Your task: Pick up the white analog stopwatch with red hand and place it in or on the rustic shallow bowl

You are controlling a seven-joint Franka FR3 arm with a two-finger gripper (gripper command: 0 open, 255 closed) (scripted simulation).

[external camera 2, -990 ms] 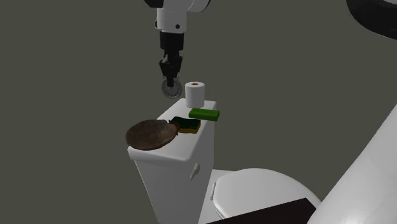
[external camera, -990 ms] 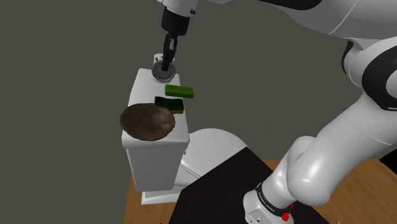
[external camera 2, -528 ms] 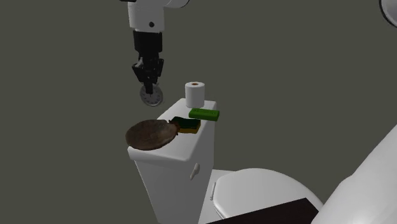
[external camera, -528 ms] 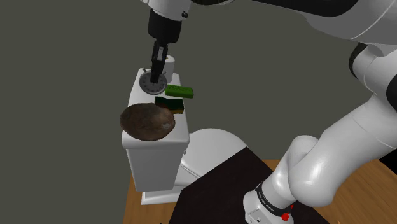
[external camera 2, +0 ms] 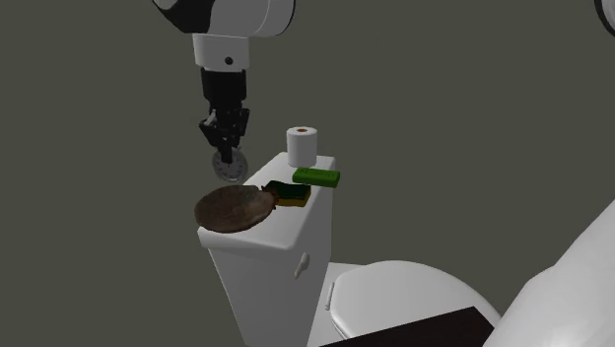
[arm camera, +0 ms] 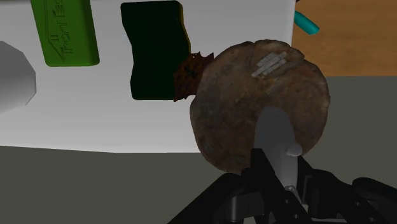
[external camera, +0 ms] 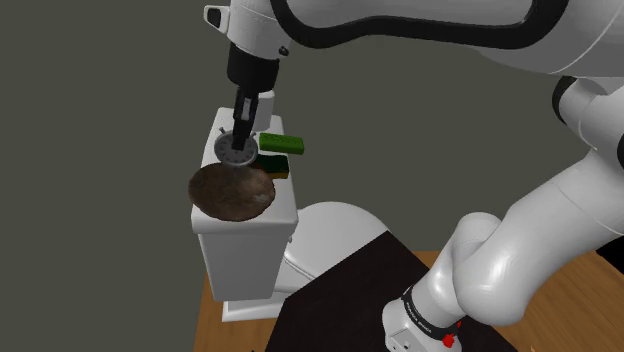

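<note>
Gripping the stopwatch (external camera: 236,150) by its top, your fingers (external camera: 242,110) hang it on edge above the shallow bowl (external camera: 232,192), near its rim; released from this height, it could bounce or roll off the cistern (external camera: 245,240).

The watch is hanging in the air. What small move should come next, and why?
Probably lower it straight down: the tool clasps the stopwatch just above the brown bowl, and the watch is not yet touching it.
</note>
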